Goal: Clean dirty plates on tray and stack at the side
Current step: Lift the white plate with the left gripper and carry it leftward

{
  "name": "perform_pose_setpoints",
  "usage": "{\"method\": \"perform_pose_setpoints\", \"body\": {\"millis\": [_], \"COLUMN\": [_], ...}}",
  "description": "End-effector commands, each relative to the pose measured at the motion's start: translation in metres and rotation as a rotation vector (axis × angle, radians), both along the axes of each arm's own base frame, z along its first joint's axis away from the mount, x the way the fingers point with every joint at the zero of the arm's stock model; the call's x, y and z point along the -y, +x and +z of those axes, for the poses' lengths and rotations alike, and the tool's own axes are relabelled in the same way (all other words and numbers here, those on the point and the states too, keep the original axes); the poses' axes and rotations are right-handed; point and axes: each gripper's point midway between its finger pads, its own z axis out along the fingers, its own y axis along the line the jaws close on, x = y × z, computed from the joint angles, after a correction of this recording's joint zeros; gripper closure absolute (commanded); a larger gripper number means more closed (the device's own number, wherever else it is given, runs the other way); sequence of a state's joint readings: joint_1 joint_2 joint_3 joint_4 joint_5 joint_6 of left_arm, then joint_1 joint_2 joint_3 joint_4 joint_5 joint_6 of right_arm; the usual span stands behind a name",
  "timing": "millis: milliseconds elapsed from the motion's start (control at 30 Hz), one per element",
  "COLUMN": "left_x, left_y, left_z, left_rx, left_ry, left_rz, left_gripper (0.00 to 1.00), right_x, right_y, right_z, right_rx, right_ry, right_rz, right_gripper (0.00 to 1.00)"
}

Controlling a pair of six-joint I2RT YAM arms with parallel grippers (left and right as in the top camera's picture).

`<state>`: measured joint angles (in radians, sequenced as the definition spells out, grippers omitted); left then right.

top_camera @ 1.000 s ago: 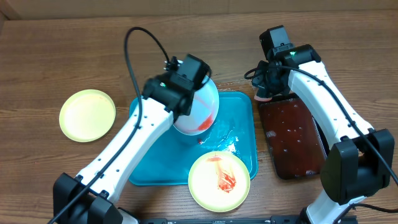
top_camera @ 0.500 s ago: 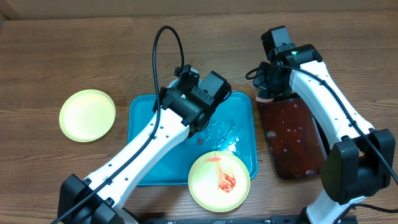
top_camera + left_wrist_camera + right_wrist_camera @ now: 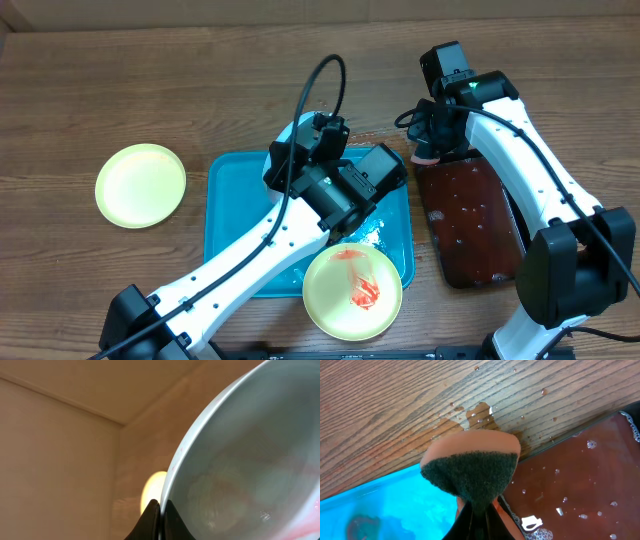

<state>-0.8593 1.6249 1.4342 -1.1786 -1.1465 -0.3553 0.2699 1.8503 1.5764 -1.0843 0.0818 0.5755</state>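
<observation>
My left gripper (image 3: 305, 147) is shut on the rim of the light blue plate (image 3: 284, 133) and holds it tilted on edge above the back of the turquoise tray (image 3: 232, 232). In the left wrist view the plate (image 3: 240, 460) fills the right side, its rim pinched between the fingers (image 3: 161, 510), with a pink smear at the lower right. A yellow-green plate (image 3: 352, 290) smeared with red sauce lies on the tray's front edge. A second yellow-green plate (image 3: 140, 185), without smears, lies on the table at the left. My right gripper (image 3: 477, 510) is shut on a sponge (image 3: 470, 465) between the tray and the dark tray.
The dark brown tray of reddish liquid (image 3: 470, 225) stands right of the turquoise tray and shows in the right wrist view (image 3: 570, 480). Water drops lie on the wood (image 3: 480, 415) behind it. A black cable (image 3: 320, 80) loops above the left arm.
My left arm has risen a little above the tray, carrying the blue plate and turning it more on edge. The right arm and the sponge have not moved.
</observation>
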Motion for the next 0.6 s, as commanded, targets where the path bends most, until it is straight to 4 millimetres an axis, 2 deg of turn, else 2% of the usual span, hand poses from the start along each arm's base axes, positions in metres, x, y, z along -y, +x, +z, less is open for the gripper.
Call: {"method": "perform_pose_setpoints", "body": {"millis": [0, 567], "left_x": [-0.0032, -0.0022], "left_y": [-0.0018, -0.0024], "left_z": [0.0381, 0.0409], "left_rx": [0.135, 0.149], "left_ry": [0.062, 0.076], "left_rz": [0.001, -0.001], "left_gripper": [0.96, 0.96], "right_x": [-0.0008, -0.0010], "right_y": [0.0077, 0.0084], "right_z": [0.0184, 0.0187], "right_rx": [0.054, 0.057], "right_ry": [0.014, 0.015], "right_rz": [0.004, 0.004], "right_gripper": [0.96, 0.96]}}
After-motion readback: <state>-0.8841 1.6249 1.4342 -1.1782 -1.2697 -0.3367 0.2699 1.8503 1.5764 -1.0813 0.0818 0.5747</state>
